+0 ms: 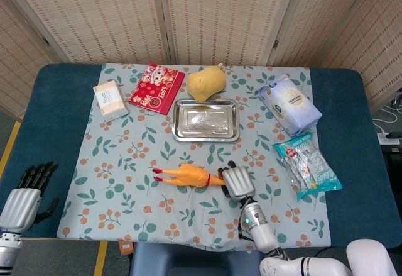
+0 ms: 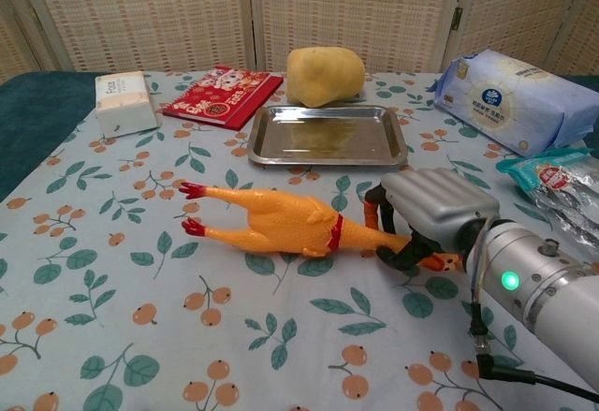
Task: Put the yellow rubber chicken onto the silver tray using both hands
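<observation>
The yellow rubber chicken [image 1: 185,175] [image 2: 281,222] lies lengthwise on the floral cloth in front of the silver tray [image 1: 206,136] [image 2: 328,159], red feet pointing left. My right hand [image 1: 234,182] [image 2: 432,210] grips its neck, fingers curled over it, with the orange beak poking out below the palm. The body tilts, and its feet end looks raised off the cloth. The tray holds nothing. My left hand [image 1: 25,197] hovers off the table's near-left corner with fingers extended and holding nothing; the chest view does not show it.
Behind the tray sits a yellow plush lump [image 1: 206,82] [image 2: 325,75]. A red booklet [image 1: 156,87] [image 2: 223,95] and a tissue box [image 1: 110,99] [image 2: 124,102] lie back left. A wipes pack [image 1: 287,105] [image 2: 515,100] and a snack packet [image 1: 308,166] [image 2: 560,182] lie right.
</observation>
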### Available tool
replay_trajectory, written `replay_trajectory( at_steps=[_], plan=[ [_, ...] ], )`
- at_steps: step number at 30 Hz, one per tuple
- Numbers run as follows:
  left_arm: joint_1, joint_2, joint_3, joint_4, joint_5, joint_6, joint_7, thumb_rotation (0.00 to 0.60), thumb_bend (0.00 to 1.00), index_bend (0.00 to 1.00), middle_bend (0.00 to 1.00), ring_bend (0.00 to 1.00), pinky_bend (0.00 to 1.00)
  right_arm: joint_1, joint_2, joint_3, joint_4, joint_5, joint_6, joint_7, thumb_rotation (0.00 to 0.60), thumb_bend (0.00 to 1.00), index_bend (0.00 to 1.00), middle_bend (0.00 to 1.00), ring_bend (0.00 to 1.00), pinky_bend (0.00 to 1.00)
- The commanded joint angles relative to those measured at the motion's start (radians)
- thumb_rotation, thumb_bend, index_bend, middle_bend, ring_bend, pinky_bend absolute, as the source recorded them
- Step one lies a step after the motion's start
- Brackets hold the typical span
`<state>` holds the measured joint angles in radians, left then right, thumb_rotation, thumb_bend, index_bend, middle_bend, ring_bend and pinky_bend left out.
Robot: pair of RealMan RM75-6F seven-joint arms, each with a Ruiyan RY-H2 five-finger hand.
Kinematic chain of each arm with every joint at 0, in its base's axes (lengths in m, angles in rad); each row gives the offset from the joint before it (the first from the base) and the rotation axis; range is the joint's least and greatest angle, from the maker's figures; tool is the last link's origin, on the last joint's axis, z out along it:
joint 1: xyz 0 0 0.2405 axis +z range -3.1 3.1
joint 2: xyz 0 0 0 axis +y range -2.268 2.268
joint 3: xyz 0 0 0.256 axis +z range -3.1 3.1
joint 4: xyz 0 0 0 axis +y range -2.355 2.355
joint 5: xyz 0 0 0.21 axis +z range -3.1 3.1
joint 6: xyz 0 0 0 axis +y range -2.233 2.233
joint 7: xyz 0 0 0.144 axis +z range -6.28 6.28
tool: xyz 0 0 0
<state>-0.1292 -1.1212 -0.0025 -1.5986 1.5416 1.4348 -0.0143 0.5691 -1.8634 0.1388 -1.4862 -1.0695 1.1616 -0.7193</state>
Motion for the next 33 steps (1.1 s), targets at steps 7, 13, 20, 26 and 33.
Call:
replay_trajectory(
  at_steps=[7,13,20,26,33],
  plan=[
    [0.003,-0.002,0.002,-0.002,0.009,0.01,0.01,0.6,0.45,0.0,0.0,0.0,0.04,-0.008,0.03,0.004,0.008,-0.16,0.032,0.214,0.6,0.42,0.96,0.75,0.85,1.0],
    [0.002,-0.008,0.002,0.001,0.013,0.011,0.022,0.6,0.45,0.0,0.0,0.0,0.04,-0.008,0.049,0.008,0.006,-0.201,0.039,0.273,0.6,0.42,0.97,0.75,0.85,1.0],
    [-0.058,-0.046,0.009,-0.01,0.069,-0.054,0.058,0.6,0.44,0.0,0.0,0.0,0.08,0.009,0.13,0.029,-0.047,-0.233,-0.017,0.406,0.6,0.42,0.97,0.75,0.85,1.0],
    [-0.167,-0.033,-0.01,-0.128,0.124,-0.17,0.102,0.6,0.42,0.0,0.0,0.0,0.1,0.023,0.125,0.045,-0.065,-0.231,-0.025,0.412,0.6,0.42,0.97,0.75,0.85,1.0],
    [-0.296,-0.051,-0.058,-0.267,0.024,-0.371,0.165,0.6,0.38,0.0,0.0,0.0,0.13,0.052,0.077,0.068,-0.062,-0.218,-0.024,0.358,0.6,0.42,0.97,0.75,0.85,1.0]
  ],
)
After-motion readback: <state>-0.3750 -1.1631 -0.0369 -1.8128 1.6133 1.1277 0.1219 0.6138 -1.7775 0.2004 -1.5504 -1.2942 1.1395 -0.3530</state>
